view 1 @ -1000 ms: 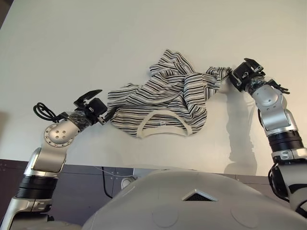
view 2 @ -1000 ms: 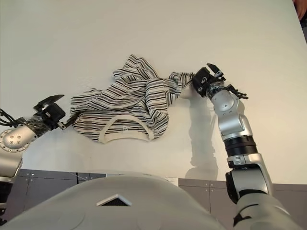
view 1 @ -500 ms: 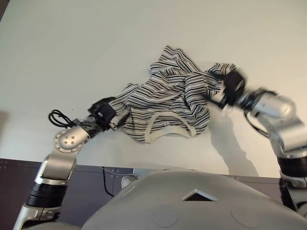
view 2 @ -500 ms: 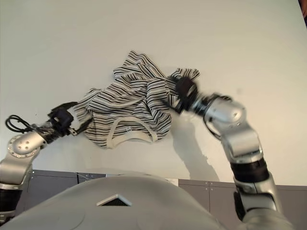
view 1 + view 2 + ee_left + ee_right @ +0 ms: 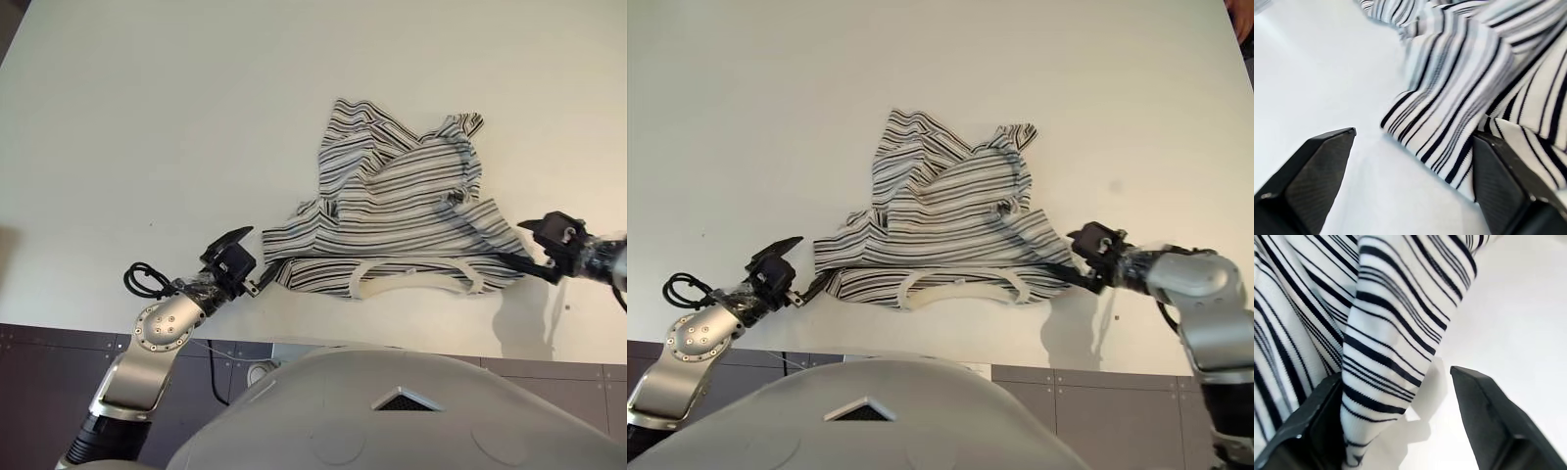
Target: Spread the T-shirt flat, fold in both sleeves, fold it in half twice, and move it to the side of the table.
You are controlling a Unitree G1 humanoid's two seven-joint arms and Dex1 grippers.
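The T-shirt (image 5: 402,206) lay on the white bench (image 5: 147,117), close to the near edge and a bit right of the middle. It had black and white stripes. It was partly spread out, but it had many folds and bumps. Its white collar (image 5: 411,279) was on the near side. The far part was bunched up, with one corner sticking out to the far right.

The left hand (image 5: 255,260) was low over the bench at the shirt's near left corner. Its two fingers (image 5: 1312,176) were wide apart, so the hand was open. One finger touched the edge of the cloth.

The right hand (image 5: 517,245) was at the shirt's near right corner. It was open too, and striped cloth lay against one of its fingers.
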